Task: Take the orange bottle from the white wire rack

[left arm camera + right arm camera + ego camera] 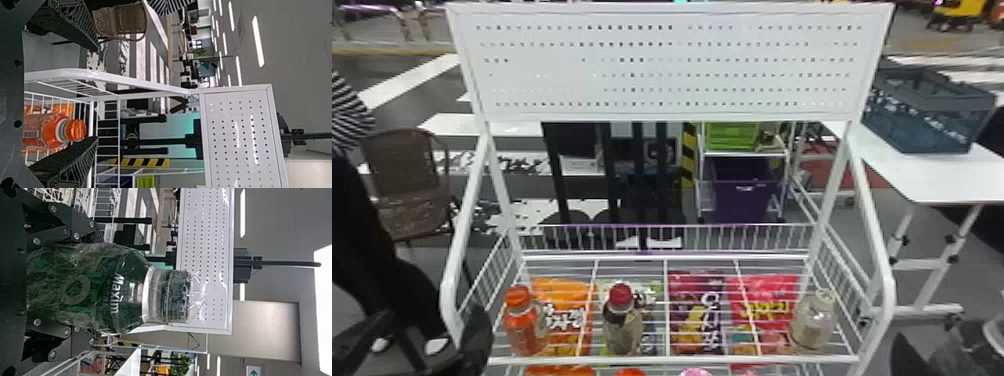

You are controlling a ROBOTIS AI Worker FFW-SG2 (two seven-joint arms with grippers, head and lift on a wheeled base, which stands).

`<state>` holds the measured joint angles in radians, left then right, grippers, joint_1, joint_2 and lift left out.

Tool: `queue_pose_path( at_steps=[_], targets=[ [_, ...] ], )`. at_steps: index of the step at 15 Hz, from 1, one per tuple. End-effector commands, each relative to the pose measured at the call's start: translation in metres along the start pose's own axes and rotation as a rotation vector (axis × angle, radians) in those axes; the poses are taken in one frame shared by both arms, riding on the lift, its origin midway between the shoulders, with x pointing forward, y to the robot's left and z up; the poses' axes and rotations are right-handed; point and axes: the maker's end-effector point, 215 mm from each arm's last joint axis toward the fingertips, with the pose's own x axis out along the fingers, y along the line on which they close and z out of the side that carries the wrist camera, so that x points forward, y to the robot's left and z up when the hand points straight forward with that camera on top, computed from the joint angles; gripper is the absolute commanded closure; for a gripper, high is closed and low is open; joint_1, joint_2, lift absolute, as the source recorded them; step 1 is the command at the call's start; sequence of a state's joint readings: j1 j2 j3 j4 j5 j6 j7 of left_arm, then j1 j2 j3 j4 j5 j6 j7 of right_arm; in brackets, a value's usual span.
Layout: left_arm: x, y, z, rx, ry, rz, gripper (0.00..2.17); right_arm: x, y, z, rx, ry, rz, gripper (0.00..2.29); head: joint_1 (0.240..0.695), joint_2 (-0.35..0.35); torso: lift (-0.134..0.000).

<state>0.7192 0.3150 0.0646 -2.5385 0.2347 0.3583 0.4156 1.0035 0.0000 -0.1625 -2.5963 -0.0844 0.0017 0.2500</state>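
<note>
My listing by colour. Rack: white. Panel: white, rows of dark dots. Orange bottle: orange, cap to match. Middle bottle: dark and pale brown, deep red cap. Bags, left to right: one orange, one pale green, one purple with yellow, one red-pink with yellow lettering. I see the jar as green, white-lettered, white-banded. Bin: purple. Crate: lime. Post: yellow-black stripes. Left gripper, right gripper: black.
</note>
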Motion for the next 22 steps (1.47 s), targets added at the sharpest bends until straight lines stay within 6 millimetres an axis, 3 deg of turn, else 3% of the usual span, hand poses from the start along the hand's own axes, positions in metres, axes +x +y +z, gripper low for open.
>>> queue_pose_path(
  at_steps=[1, 10, 13, 17, 22],
  targets=[
    [-0.001, -0.001, -0.001, -0.001, 0.002, -0.001, 0.08, -0.001, 0.000, 0.002, -0.002, -0.008, -0.001, 0.83, 0.499, 0.000, 0.000],
    [-0.004, -0.003, 0.001, -0.006, 0.001, -0.006, 0.08, -0.003, 0.000, 0.006, -0.009, -0.020, -0.002, 0.83, 0.499, 0.000, 0.000],
    [-0.009, -0.023, -0.034, -0.016, 0.034, -0.032, 0.09, -0.004, -0.001, 0.008, -0.011, -0.028, -0.002, 0.83, 0.499, 0.000, 0.000],
    [-0.022, -0.058, -0.072, -0.110, -0.045, -0.081, 0.09, -0.006, 0.000, 0.005, -0.011, -0.025, -0.002, 0.83, 0.499, 0.000, 0.000],
    [-0.025, -0.077, -0.118, -0.184, -0.085, -0.094, 0.09, -0.006, -0.001, 0.003, -0.011, -0.026, -0.003, 0.83, 0.499, 0.000, 0.000]
  ],
)
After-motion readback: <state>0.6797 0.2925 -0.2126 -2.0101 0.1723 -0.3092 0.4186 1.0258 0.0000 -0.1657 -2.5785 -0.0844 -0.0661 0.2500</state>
